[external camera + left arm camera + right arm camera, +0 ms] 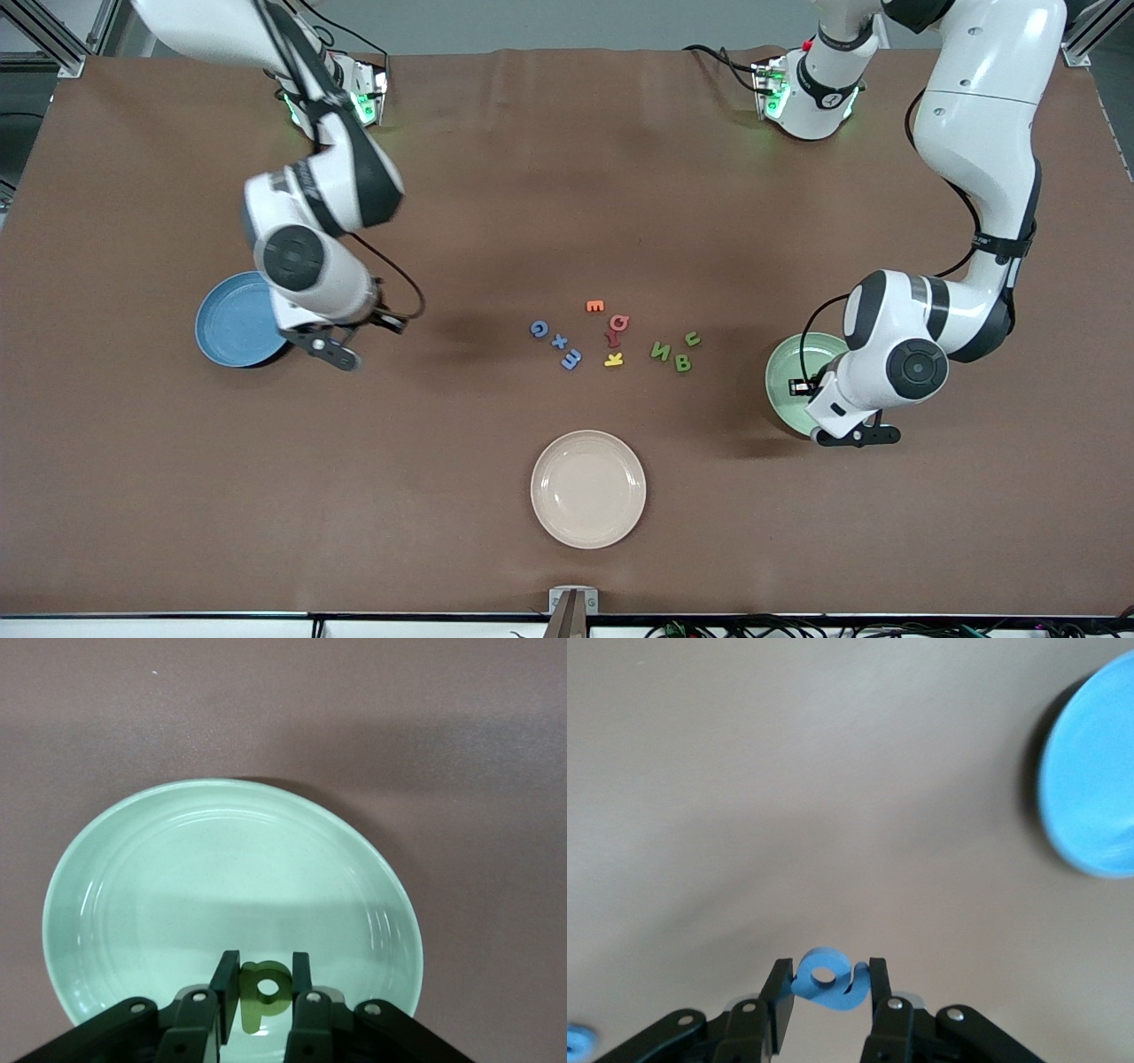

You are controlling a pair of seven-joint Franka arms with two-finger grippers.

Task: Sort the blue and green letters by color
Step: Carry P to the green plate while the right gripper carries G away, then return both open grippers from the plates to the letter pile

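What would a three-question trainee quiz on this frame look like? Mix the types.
1. True or false: the left claw holds a green letter over the green plate.
2. Which plate has no claw near it? A) blue plate B) cream plate C) green plate
3. Fill in: the right claw grips a ____ letter above bare table, beside the blue plate.

Key: 1 true. 2 B. 3 blue.
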